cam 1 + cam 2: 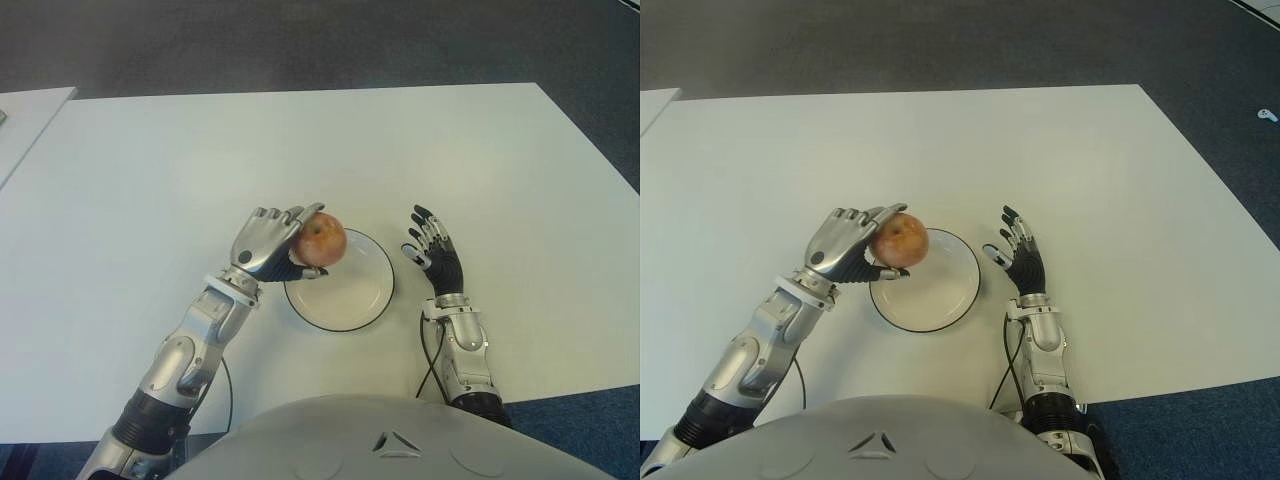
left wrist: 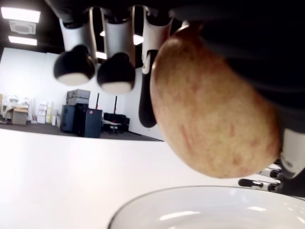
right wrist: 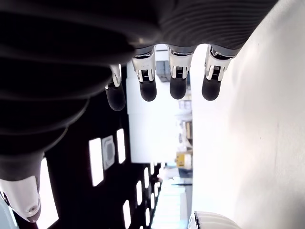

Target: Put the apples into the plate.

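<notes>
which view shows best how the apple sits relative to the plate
The left eye view: the apple, gripped by the left hand, shows over the plate by its far-left rim. The right eye view shows the same. The left wrist view shows the apple above the rim from close by. The right wrist view lacks the apple.

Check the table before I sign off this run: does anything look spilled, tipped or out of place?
Nothing stands out. The left hand holds the apple over the plate's rim; the right hand shows open beside the plate.
</notes>
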Robot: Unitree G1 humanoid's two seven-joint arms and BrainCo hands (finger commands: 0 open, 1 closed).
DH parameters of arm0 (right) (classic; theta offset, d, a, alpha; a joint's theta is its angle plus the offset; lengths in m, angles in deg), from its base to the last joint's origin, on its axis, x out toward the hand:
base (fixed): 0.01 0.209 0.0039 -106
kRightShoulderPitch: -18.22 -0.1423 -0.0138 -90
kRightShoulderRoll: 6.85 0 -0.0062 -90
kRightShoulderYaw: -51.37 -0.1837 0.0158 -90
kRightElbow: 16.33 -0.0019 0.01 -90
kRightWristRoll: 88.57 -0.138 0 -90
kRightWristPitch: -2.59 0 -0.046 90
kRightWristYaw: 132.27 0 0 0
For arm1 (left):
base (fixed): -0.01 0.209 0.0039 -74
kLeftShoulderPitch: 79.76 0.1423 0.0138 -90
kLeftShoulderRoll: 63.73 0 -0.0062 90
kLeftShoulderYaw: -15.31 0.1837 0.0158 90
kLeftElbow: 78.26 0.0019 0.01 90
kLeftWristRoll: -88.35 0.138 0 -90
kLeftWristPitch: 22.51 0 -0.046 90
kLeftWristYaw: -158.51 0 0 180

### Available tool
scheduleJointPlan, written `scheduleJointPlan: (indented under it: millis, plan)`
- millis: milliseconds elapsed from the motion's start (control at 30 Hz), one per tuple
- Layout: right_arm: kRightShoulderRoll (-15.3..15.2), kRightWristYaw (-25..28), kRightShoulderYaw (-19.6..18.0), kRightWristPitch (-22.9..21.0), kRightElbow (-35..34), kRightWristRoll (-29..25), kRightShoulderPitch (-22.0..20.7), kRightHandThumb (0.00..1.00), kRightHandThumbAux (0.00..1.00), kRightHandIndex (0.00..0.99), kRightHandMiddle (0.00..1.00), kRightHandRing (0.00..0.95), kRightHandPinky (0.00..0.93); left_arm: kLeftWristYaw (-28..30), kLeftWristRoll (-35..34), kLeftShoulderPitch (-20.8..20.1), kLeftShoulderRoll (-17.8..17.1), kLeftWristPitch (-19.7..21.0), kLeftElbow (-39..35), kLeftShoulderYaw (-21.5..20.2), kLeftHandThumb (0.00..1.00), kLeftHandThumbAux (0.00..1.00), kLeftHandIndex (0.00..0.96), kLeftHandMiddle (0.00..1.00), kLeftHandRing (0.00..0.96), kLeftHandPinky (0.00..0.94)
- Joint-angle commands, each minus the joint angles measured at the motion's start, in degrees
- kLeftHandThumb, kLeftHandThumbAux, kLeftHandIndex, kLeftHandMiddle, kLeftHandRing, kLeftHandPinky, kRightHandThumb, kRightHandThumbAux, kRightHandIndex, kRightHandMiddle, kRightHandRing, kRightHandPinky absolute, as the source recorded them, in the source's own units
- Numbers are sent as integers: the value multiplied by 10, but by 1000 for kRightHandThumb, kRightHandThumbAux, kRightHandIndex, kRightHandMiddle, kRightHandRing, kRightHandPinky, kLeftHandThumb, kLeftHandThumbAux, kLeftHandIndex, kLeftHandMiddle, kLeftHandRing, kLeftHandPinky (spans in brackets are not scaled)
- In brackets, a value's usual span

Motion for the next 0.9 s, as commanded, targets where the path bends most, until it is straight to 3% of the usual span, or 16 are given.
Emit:
scheduleJointPlan:
  millis: [33,367,633,900]
  plan:
    - [14,-7,14,-25,47,10,46,161,609,101,60,10,5,16,20,-13,4,6,1,16,748,694,443,894,871,859]
    - [11,-4,19,-25,46,8,48,181,621,97,58,11,2,13,37,-10,5,11,5,29,749,694,443,879,866,851]
    - [17,-4,19,-30,41,0,51,217,628,106,56,7,0,-15,38,-19,-5,-11,36,34,750,694,443,881,871,857]
    - [18,-3,18,-27,40,-4,53,225,631,115,60,9,3,3,27,-28,6,-5,51,42,750,694,443,880,867,849]
